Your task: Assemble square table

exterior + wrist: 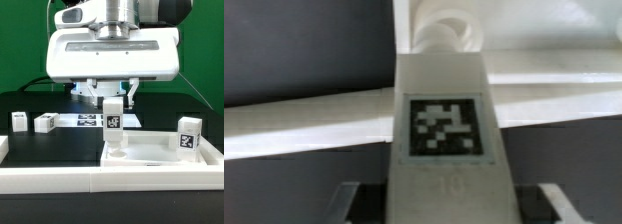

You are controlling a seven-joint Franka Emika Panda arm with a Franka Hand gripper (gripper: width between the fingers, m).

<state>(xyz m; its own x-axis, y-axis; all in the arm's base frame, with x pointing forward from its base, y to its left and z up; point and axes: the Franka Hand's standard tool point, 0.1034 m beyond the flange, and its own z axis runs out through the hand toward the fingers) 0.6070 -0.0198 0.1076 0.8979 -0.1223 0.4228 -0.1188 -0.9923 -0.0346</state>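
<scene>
The white square table top (pixel 158 152) lies rim up at the front right of the black table. My gripper (pixel 113 100) hangs over its left part, shut on a white leg (pixel 113 122) with a tag. That leg is upright, its lower end down at the top's surface. In the wrist view the leg (pixel 446 120) fills the middle between my fingers (pixel 352 202), and its round far end meets the white top (pixel 331 120). A second leg (pixel 188 135) stands upright at the top's right end. Two more legs (pixel 19 121) (pixel 45 123) lie on the table at the left.
The marker board (pixel 86 121) lies flat behind the held leg. A long white rail (pixel 90 182) runs along the front edge of the work surface. A green wall closes the back.
</scene>
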